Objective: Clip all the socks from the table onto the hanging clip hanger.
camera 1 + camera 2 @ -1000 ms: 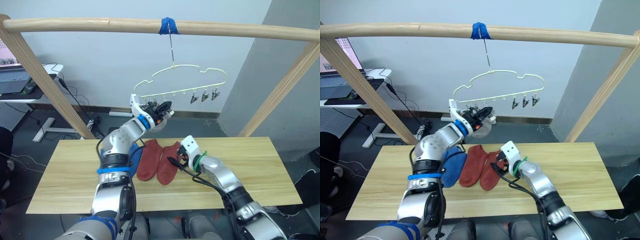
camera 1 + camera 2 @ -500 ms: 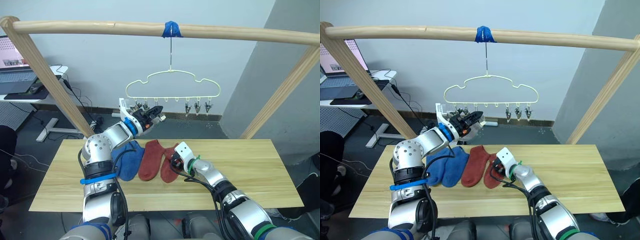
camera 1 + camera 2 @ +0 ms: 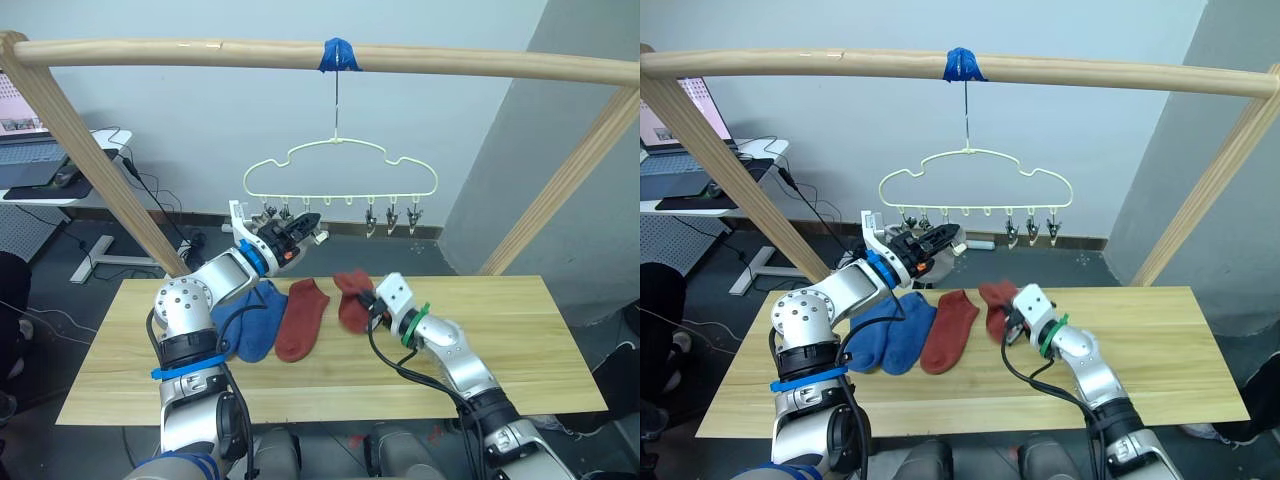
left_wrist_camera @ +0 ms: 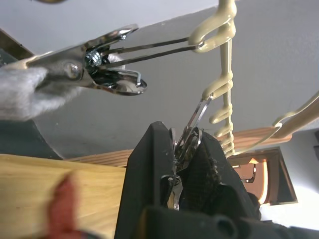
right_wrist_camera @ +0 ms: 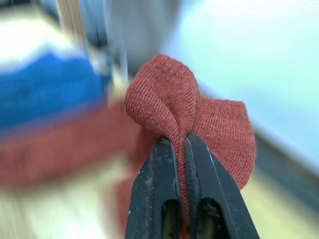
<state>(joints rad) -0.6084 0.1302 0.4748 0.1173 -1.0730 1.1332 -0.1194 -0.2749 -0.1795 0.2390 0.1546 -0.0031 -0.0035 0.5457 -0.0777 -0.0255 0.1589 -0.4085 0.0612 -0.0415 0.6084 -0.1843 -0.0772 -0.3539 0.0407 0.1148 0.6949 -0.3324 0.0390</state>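
Observation:
The pale-yellow clip hanger (image 3: 340, 168) hangs by its hook from the wooden rail. My left gripper (image 3: 303, 226) reaches up to the hanger's left end and is shut on one of its metal clips (image 4: 185, 145). The neighbouring clip (image 4: 102, 67) grips a bit of light grey sock (image 4: 25, 94). My right gripper (image 3: 371, 304) is shut on a rust-red sock (image 5: 192, 107), holding it bunched just above the table (image 3: 520, 340). The other rust-red sock (image 3: 301, 318) and two blue socks (image 3: 250, 318) lie flat on the table to its left.
The round wooden rail frame (image 3: 200, 48) spans the top, with slanted legs at both sides and blue tape (image 3: 338, 52) at the hook. Three bare clips (image 3: 391, 216) hang at the hanger's right end. A desk with a laptop (image 3: 30, 160) stands behind, far left.
My right gripper has shut on one rust-red sock and lifted it off the table, up and to the right. The left gripper still holds its clip. The camera shifted.

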